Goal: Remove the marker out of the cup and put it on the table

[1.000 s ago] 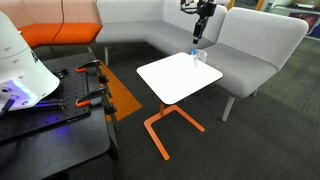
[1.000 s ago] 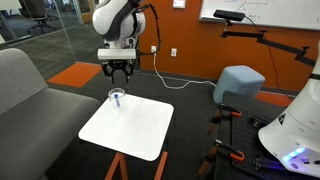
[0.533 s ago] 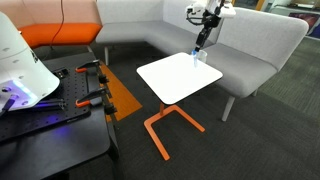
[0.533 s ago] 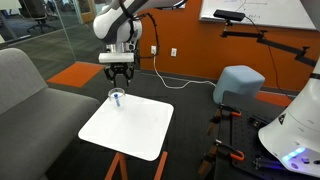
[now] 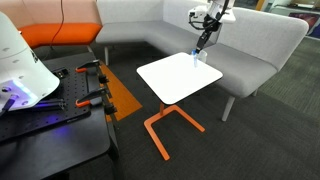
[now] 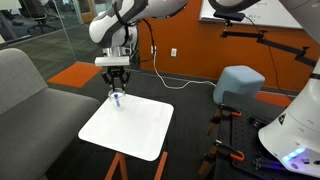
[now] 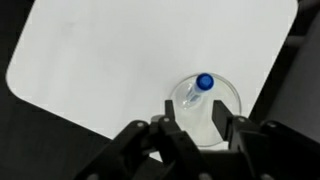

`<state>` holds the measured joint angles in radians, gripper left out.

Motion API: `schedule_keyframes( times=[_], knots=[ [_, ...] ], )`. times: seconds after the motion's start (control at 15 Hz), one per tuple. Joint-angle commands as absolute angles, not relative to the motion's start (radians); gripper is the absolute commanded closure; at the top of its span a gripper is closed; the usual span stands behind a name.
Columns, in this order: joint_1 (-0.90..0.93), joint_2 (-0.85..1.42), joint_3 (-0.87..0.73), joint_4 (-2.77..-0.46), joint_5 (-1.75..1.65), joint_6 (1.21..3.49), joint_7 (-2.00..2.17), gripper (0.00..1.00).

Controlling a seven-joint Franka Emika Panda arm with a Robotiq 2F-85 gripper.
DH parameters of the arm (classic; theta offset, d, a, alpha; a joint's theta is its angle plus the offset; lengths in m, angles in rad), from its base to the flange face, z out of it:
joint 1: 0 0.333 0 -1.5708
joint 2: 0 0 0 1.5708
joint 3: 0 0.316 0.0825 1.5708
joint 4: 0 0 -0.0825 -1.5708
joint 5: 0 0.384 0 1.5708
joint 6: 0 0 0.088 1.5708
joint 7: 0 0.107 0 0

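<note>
The clear cup [image 7: 206, 108] stands near a corner of the white table [image 7: 110, 60]. The blue marker [image 7: 201, 84] leans inside it, blue cap up. My gripper [image 7: 197, 118] is open and hangs just above the cup, one finger on either side of the marker in the wrist view, holding nothing. In both exterior views the gripper [image 5: 202, 42] [image 6: 116, 86] sits directly over the cup [image 5: 199, 56] [image 6: 116, 99] at the table's [image 5: 170, 78] [image 6: 130, 125] corner nearest the sofa.
A grey sofa [image 5: 250, 45] [image 6: 25, 95] wraps round the table on two sides. A black workbench [image 5: 45, 125] with orange-handled clamps [image 5: 95, 85] stands beside it. A grey ottoman [image 6: 240, 85] sits farther off. The table's orange frame [image 5: 165, 128] spreads over the floor.
My gripper has come down toward the cup and now sits just above its rim. The cup and marker have not moved.
</note>
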<state>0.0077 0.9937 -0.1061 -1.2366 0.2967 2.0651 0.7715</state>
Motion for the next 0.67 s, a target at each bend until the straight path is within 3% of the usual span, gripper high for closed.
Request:
schedule_keyframes(
  times=[0.0,0.4,0.53,0.6],
  knots=[
    [-0.01,1.062,-0.088,-1.123,0.311,1.977,0.808,0.53],
    [-0.016,1.137,-0.076,-1.027,0.309,1.945,0.82,0.52],
    [-0.022,1.158,-0.073,-0.999,0.31,1.922,0.83,0.53],
    [-0.025,1.166,-0.073,-0.986,0.312,1.909,0.835,0.6]
  ],
)
